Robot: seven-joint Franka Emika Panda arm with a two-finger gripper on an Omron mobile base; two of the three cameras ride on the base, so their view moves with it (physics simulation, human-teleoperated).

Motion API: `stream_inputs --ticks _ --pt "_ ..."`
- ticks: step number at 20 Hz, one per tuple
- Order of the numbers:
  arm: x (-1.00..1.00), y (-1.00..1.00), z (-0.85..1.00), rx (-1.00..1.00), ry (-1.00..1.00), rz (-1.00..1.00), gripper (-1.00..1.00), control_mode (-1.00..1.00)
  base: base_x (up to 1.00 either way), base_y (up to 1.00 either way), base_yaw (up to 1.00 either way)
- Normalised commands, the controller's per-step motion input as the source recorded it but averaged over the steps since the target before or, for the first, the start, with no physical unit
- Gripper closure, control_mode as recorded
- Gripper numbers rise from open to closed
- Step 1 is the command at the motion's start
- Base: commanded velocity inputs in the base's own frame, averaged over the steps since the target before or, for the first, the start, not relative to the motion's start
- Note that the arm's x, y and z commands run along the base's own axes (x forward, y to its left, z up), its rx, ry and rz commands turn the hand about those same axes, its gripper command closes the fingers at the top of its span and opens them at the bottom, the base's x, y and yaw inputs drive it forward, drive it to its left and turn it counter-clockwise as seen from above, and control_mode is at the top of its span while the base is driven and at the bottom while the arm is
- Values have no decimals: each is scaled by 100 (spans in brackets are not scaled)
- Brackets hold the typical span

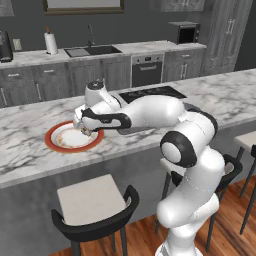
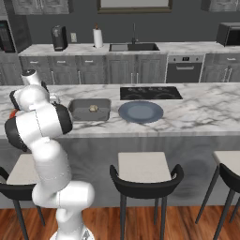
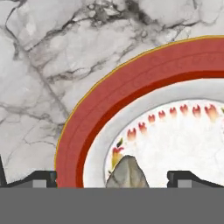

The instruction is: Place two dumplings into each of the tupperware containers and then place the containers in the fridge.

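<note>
- Left base view: arm reaches left and down over the marble counter (image 1: 210, 97). gripper (image 1: 86, 131) sits low over the right side of the red-rimmed plate (image 1: 55, 142). Fingers are hidden by the hand here, so contact is unclear from this side.
- Right base view: one grey tub (image 2: 90, 109) stands on the counter just left of the round blue plate (image 2: 140, 112). One dumpling (image 2: 93, 108) already lies inside the tub. The arm's own body blocks the red plate and the hand. Can't spot the second tub or the fridge.
- Hand view: another dumpling (image 3: 127, 173) lies on the plate's white centre, midway between the two finger tips (image 3: 43, 178). Jaws are spread wide, gap on both sides, nothing held.
- Handling guess: the piece looks light, soft and squashy, probably a bit slick on glazed plate. Grip across the thick middle of the fold, low, with gentle force. Pinch the thin top edge and it likely slips or tears.
</note>
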Motion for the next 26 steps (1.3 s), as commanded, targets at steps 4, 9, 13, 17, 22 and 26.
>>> stream_inputs --ticks 4,9,13,17,22,26 --pt "62 49 -46 0 4 0 -100 -100 0 0 0" --pt "69 26 -41 0 5 -3 -100 -100 0 0 0" --pt "47 8 -46 0 7 -7 100 -100 0 0 0" --pt "3 1 -33 0 12 -11 100 -100 0 0 0" --pt "-21 -51 4 1 17 -27 100 -100 0 0 0" --pt "-42 -89 74 8 4 -32 100 -100 0 0 0"
